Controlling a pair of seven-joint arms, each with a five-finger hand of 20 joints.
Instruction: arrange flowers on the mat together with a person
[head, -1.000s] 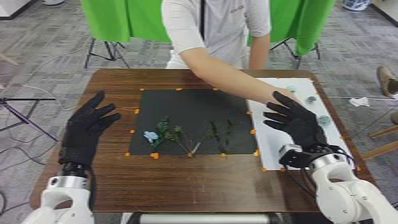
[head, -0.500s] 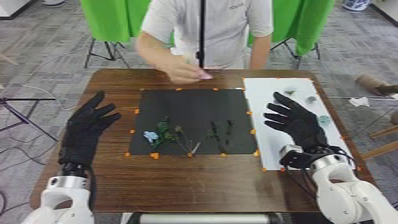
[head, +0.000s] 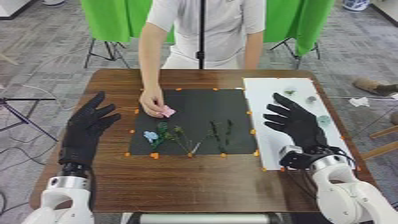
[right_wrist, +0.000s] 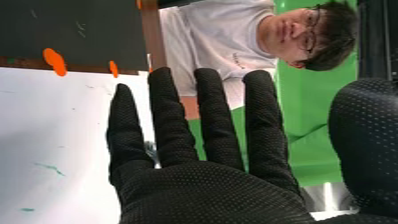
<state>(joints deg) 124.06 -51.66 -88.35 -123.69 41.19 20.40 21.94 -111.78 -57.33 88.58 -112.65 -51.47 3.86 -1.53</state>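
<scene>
I can't read any text, label, brand, number or sign from my end. On the shirt (right_wrist: 209, 37) beyond the mat (head: 209, 105), I see a little print in the right wrist view, too small for me to make out.
</scene>
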